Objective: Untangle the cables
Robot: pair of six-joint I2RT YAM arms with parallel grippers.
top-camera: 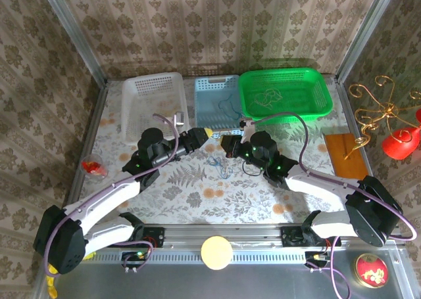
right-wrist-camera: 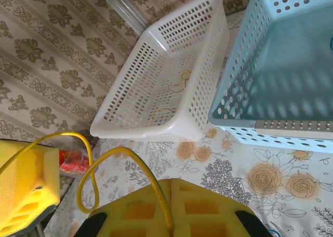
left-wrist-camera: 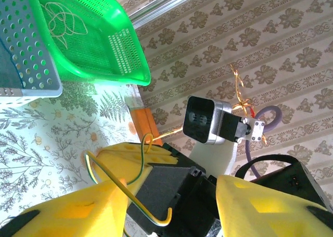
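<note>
1. Three baskets stand in a row at the far side of the desk (top-camera: 197, 200), with the light blue basket (top-camera: 217, 82) in the middle.
2. The white basket (top-camera: 141, 115) is just beside the light blue basket on its left, and the green basket (top-camera: 322, 95) is just beside it on its right.
3. Both arms reach to the spot just in front of the light blue basket, where their tips face each other, close together.
4. The right tool (top-camera: 227, 141) is clenched on a yellow cable (right-wrist-camera: 119, 149). In its wrist view the cord runs into the seam between the two pressed-together yellow fingers (right-wrist-camera: 135, 211).
5. From that grip the yellow cable loops upward and curves across to the left tool (top-camera: 205, 134).
6. The left tool is released. Its wrist view shows its yellow fingers (left-wrist-camera: 78, 211) standing well apart, with the thin cable hooked through the gap and lying against one of them, not clamped.
7. A small loose tangle of cables (top-camera: 220, 166), pale and dark bluish, lies on the desk in front of the light blue basket, below the two tools.
8. A dark cord (top-camera: 227, 105) lies inside the light blue basket.
9. A tan cord (top-camera: 266, 98) lies coiled on the floor of the green basket.
10. Another tan cord (right-wrist-camera: 179, 80) lies in the white basket.
</note>
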